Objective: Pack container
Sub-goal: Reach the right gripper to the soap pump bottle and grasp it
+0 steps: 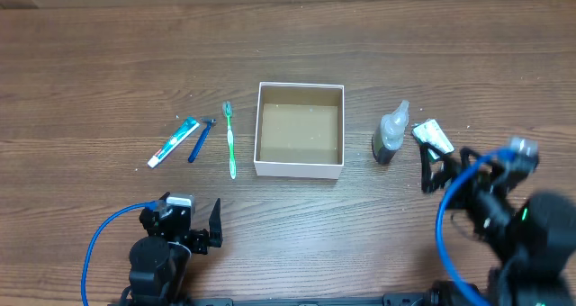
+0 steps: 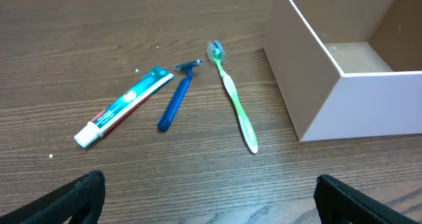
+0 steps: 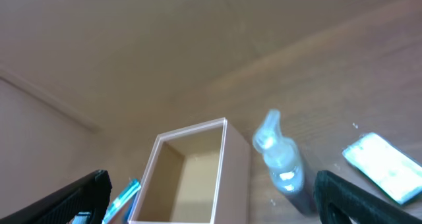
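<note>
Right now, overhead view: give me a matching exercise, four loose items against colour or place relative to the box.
Items
1. toothpaste tube
2. razor
3. toothbrush
4. bottle

Descriptions
a. clear, on the opposite side of the container from the other three
b. green handle, closest of the three to the container
c. blue handle, lying between two other items
d. white with teal print, farthest from the container

Pairs: 1-d, 2-c, 3-b, 4-a
</note>
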Action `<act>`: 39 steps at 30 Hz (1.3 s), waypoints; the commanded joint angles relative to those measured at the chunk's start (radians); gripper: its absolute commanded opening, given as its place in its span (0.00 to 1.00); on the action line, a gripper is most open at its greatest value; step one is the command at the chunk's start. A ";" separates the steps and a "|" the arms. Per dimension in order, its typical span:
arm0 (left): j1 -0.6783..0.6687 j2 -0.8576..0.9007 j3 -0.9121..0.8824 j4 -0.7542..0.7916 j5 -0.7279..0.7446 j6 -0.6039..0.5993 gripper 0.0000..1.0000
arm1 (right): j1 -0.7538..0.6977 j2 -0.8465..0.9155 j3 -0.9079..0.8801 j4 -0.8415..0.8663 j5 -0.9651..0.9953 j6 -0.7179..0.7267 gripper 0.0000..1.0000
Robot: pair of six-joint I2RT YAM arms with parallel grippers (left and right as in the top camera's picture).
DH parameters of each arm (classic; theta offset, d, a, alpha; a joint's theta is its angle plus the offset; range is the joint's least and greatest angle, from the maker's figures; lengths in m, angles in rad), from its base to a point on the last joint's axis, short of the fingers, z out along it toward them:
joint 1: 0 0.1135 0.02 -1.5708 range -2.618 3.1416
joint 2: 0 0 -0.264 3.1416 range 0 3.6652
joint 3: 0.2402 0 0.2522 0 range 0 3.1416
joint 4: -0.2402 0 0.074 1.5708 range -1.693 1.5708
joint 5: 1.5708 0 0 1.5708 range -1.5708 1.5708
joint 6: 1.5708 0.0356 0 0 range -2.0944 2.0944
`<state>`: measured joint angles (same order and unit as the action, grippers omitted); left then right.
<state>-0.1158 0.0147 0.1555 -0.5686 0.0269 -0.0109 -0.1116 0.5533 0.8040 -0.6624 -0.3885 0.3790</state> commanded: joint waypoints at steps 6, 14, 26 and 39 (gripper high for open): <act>0.006 -0.011 -0.006 0.000 0.014 0.004 1.00 | 0.007 0.624 0.486 -0.295 0.057 -0.178 1.00; 0.006 -0.011 -0.006 0.000 0.014 0.004 1.00 | 0.163 0.908 0.557 -0.331 0.233 -0.178 1.00; 0.006 -0.011 -0.006 0.000 0.014 0.004 1.00 | 0.268 0.965 0.487 -0.372 0.429 -0.061 0.94; 0.006 -0.011 -0.006 0.000 0.014 0.004 1.00 | 0.270 1.026 0.401 -0.230 0.386 -0.061 0.70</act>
<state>-0.1158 0.0147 0.1555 -0.5682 0.0269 -0.0109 0.1570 1.5860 1.2133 -0.8917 0.0044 0.3183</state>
